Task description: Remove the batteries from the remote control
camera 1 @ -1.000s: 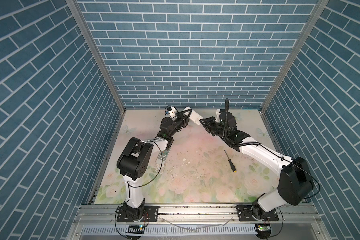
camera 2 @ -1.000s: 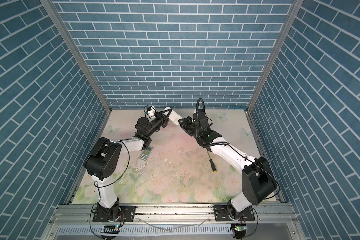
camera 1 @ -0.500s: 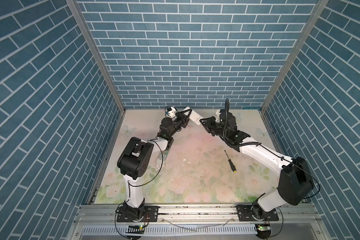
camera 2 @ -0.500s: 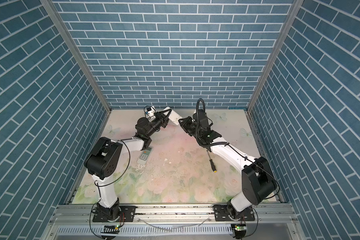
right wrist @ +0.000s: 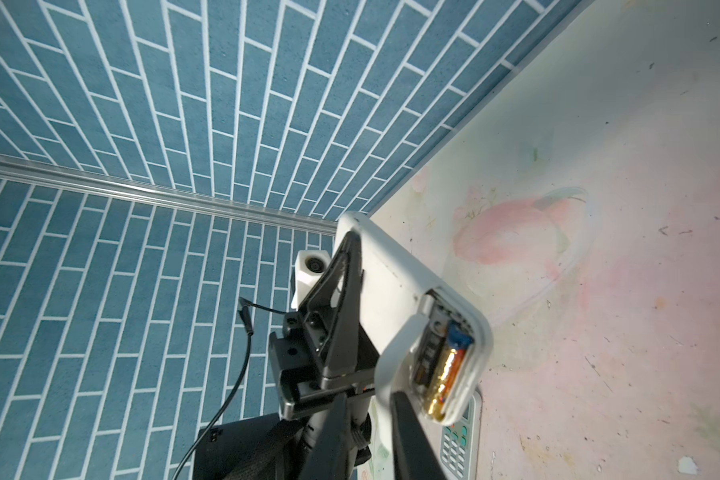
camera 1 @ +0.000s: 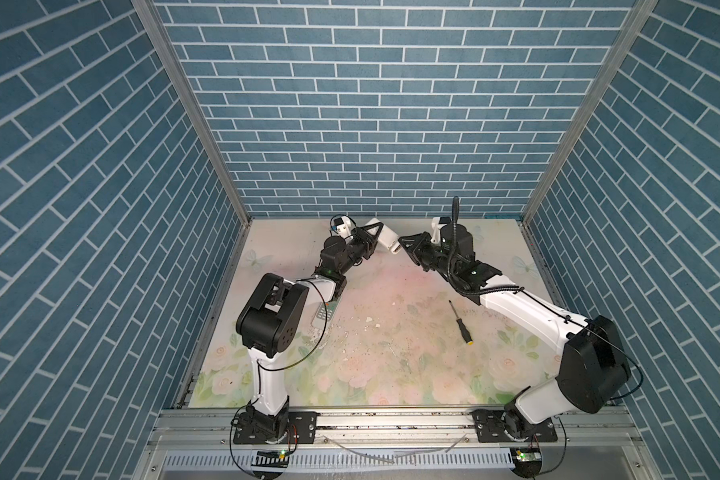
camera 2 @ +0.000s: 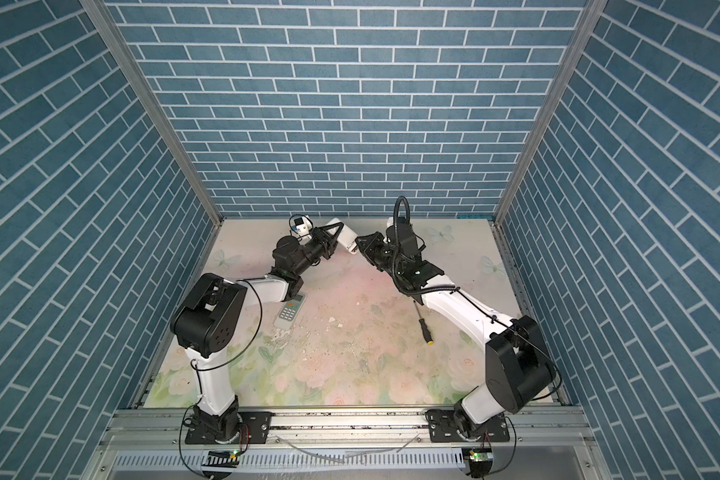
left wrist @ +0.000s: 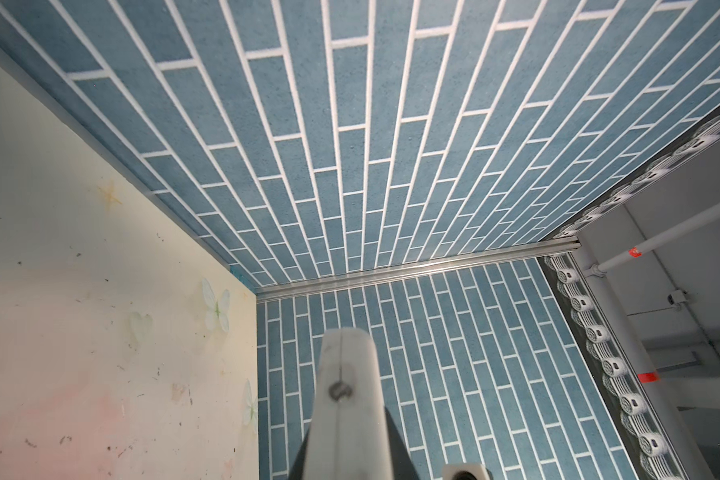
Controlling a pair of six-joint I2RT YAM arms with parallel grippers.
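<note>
The floral-printed bench [camera 1: 391,374] sits inside blue brick-patterned walls [camera 1: 371,104]. The left arm [camera 1: 275,316] and the right arm [camera 1: 528,320] both reach to the back of the bench and meet near the middle.

The left tool [camera 1: 374,233] is clamped on a white remote control [camera 1: 385,240] and holds it tilted above the bench, well clear of the surface in both top views. In the right wrist view one of its black fingers [right wrist: 344,286] presses flat against the remote's side.

The right tool [right wrist: 366,395] is at the remote's lower end. Its two fingers are drawn close together on the edge of the battery cover [right wrist: 398,349], which is lifted off the compartment.

A second remote [camera 2: 289,311], grey with keys facing up, lies flat on the bench beneath the left forearm. A screwdriver [camera 1: 460,322] with a black handle and a yellow end lies on the bench just beside the right forearm, well apart from both tools.

One battery [right wrist: 445,374], copper-gold with a blue band at one end, lies in the opened compartment of the held remote. I cannot tell whether a second one sits beside it.
</note>
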